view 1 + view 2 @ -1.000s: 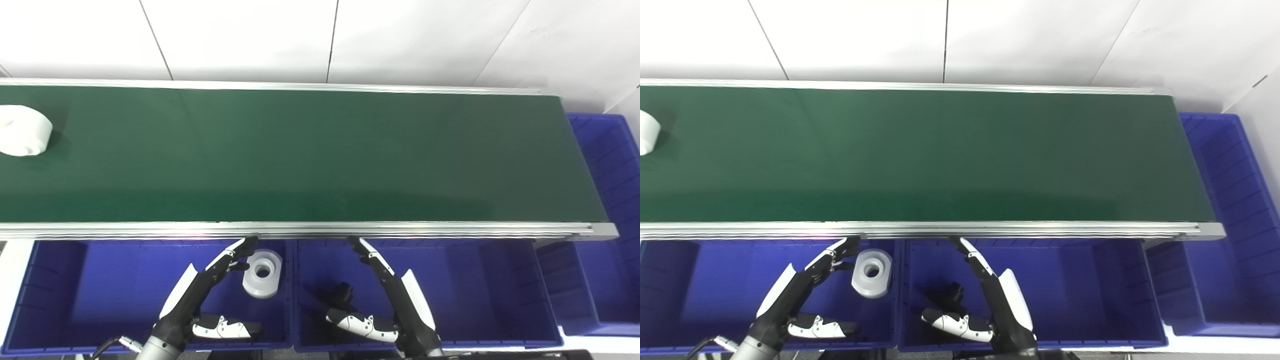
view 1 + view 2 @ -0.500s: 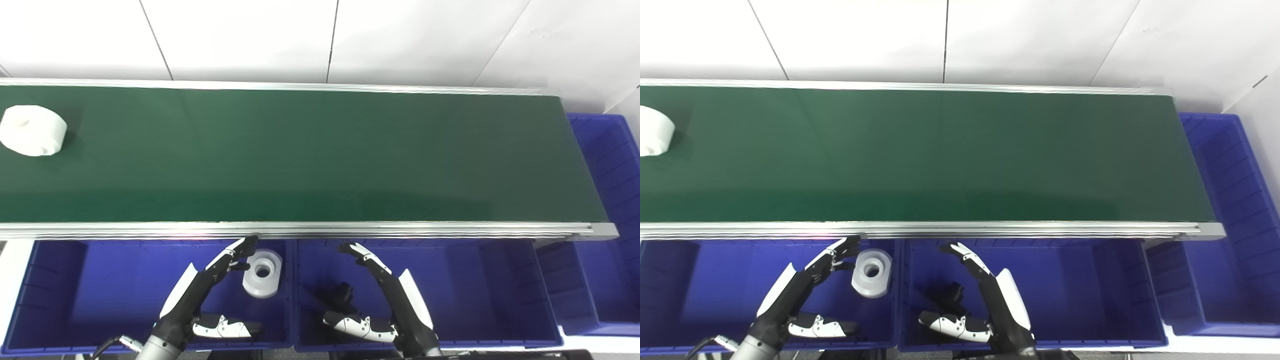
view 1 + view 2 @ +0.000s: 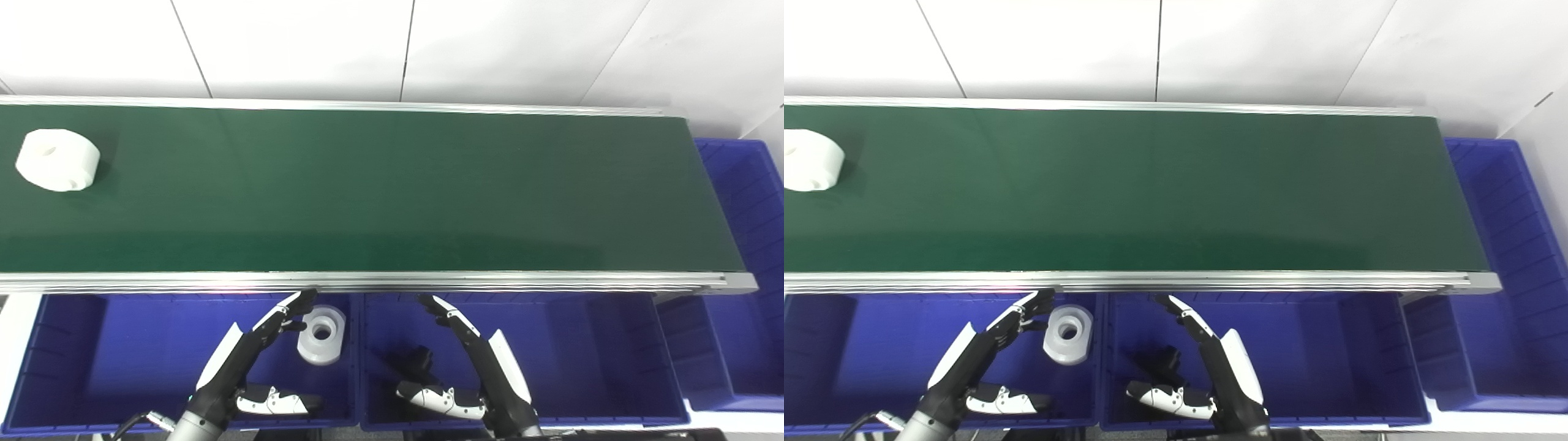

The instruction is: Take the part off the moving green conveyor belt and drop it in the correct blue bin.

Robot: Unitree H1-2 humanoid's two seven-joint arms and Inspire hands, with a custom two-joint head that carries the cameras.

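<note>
1. White wall panels back the green conveyor belt (image 3: 392,190); a white part (image 3: 57,160) rides at 9 o'clock.
2. Left robot hand (image 3: 257,349) and right robot hand (image 3: 471,361) wait spread and empty over the blue bins (image 3: 92,361).
3. Risk: mistimed reach lets the part pass.

green belt (image 3: 392,190) bare right of white part (image 3: 57,160), rail (image 3: 367,281) fronting both robot hands

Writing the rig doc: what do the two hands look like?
Both the left hand and right hand are black with glossy white shell plates on the back and thumb, and white segments along slim black fingers. A grey metal cuff and thin cable show at the left wrist.
</note>
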